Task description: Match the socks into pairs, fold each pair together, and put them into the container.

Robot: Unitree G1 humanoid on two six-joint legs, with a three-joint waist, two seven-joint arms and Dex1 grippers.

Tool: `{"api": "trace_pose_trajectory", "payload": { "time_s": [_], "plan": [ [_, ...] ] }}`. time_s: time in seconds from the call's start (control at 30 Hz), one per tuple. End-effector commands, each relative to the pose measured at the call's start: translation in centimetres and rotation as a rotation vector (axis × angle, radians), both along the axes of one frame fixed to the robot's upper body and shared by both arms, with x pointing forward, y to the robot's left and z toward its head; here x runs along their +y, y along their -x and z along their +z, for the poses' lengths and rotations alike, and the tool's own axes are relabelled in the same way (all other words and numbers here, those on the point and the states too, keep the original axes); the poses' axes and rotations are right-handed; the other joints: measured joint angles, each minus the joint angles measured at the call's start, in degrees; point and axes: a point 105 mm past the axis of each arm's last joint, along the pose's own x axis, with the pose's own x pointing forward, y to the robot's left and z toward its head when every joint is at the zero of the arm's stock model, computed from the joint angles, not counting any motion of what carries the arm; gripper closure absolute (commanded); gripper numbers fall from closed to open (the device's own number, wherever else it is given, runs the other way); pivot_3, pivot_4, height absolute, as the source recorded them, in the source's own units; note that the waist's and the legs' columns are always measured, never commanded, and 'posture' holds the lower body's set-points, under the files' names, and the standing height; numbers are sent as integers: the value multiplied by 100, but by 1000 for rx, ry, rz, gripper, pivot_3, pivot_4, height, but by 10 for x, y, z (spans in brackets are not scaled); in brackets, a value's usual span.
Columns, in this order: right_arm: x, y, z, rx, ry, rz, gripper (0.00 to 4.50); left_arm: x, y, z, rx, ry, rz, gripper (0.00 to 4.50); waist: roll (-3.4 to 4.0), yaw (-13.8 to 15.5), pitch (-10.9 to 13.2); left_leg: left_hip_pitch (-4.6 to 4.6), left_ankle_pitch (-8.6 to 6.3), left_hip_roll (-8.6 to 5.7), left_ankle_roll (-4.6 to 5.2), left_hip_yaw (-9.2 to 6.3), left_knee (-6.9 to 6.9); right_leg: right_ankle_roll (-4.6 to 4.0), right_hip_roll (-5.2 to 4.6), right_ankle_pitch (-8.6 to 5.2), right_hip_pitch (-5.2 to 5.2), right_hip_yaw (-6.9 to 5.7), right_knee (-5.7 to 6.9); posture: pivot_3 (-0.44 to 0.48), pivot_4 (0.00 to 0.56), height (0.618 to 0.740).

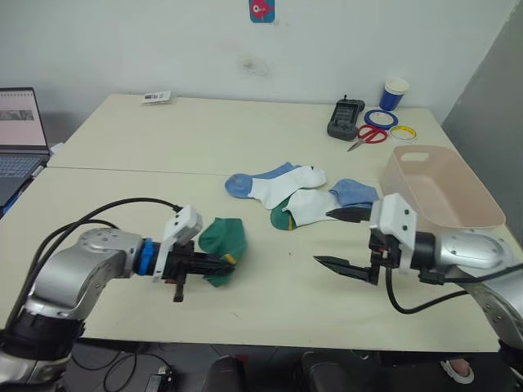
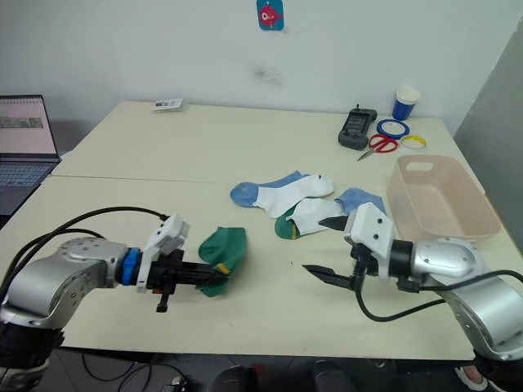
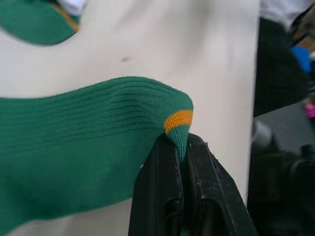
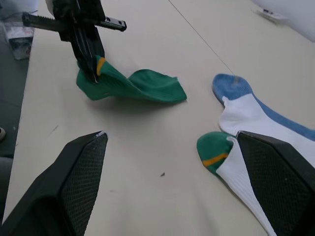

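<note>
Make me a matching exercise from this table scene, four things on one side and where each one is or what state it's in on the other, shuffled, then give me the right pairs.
Things:
1. Left end effector
2. Right end effector
3. Pink tub
4. Second green sock

Places or states:
A. Open, holding nothing
B. Partly covered by a white sock
C. Shut on a green sock
D. Empty, at the table's right edge

Pairs: 1-C, 2-A, 3-D, 4-B
</note>
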Motion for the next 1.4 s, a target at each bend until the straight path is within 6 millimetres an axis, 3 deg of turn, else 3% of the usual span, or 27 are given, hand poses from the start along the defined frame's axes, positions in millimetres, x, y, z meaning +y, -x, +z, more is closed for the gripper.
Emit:
{"api": "trace_pose_trajectory", "payload": {
  "time_s": [0.03,0.2,0.27,0.33,0.43,0.5,0.63,0.83,1.07,1.23,1.4],
  "plan": [
    [-10,10,7,-28,26,-39,0,-29,8,9,76,85,-84,4488,0,2,0,-1,0,-2,0,-2,0,0,0,0,0,-1,0,0,150,725],
    [-24,24,2,25,71,-90,0,-76,6,31,150,236,-192,4488,-1,33,2,-29,0,-7,0,-41,24,1,1,0,4,-36,-2,0,150,725],
    [-31,31,-1,61,98,-106,0,-92,4,52,194,340,-223,4488,2,44,4,-47,0,-3,0,-66,45,1,7,0,3,-57,-2,0,150,725],
    [-38,35,-2,85,123,-125,0,-97,-3,76,255,445,-213,4488,4,51,5,-58,0,-6,0,-89,61,1,8,0,7,-73,2,0,150,725],
    [-44,39,-2,102,138,-144,0,-84,-13,94,351,519,-165,4488,6,-11,5,-59,0,-7,2,-109,70,1,24,0,10,-74,5,0,150,725],
    [-46,40,-1,107,139,-151,0,-71,-19,88,405,513,-89,4488,10,-34,3,-52,0,-8,2,-121,70,1,35,0,15,-75,7,0,150,725],
    [-45,37,-3,109,137,-155,0,-41,-24,43,488,398,124,4488,13,-39,4,-46,0,-1,1,-131,66,0,44,0,16,-77,10,0,150,725],
    [-36,24,-13,108,97,-172,0,-14,-31,-6,498,269,329,4488,9,19,8,-55,6,-11,-12,-125,66,0,5,0,19,-94,3,0,150,725],
    [-14,-39,-48,165,-87,-430,0,16,-45,-21,355,155,412,4488,7,8,14,-61,7,-15,-12,-120,59,-1,-3,1,7,-91,3,0,150,725],
    [6,-62,-79,267,-159,-530,0,23,-50,-28,312,126,428,4488,12,31,17,-78,7,-13,-13,-119,56,-2,-2,1,-5,-98,3,0,150,725],
    [21,-75,-89,301,-198,-572,0,27,-55,-33,242,107,450,4488,16,45,20,-89,7,-12,-14,-120,59,-6,-3,3,-8,-102,3,0,150,725]
  ]
}}
